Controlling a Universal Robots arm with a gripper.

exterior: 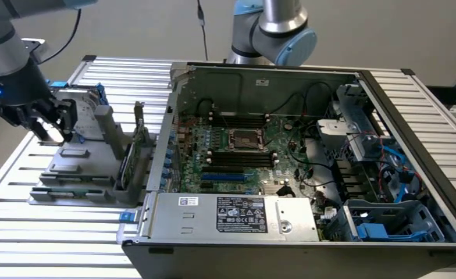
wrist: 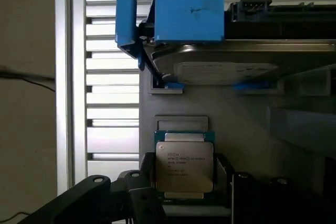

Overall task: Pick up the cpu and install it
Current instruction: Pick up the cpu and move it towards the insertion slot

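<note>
We found the hand [wrist: 186, 202] lowered over the grey parts fixture [wrist: 247, 124] at the exterior view's left. Its fingers [wrist: 139, 195] were closed on opposite edges of the cpu [wrist: 184, 165], and they held it. The cpu was clear of its recess in the fixture, metal top upward, already lifted. Just beyond it stood the hard drive [wrist: 226, 66] with its blue bracket [wrist: 189, 17], and beyond that the slatted desk [wrist: 113, 114]. Well apart, inside the open computer case [exterior: 414, 104], the socket [exterior: 243, 139] sat on the board. In our judgement the grasp called for the hand to be centred on the chip. Both fingers should hold opposite edges together with light force, and the chip should be kept level so that it would not bind in the socket.
</note>
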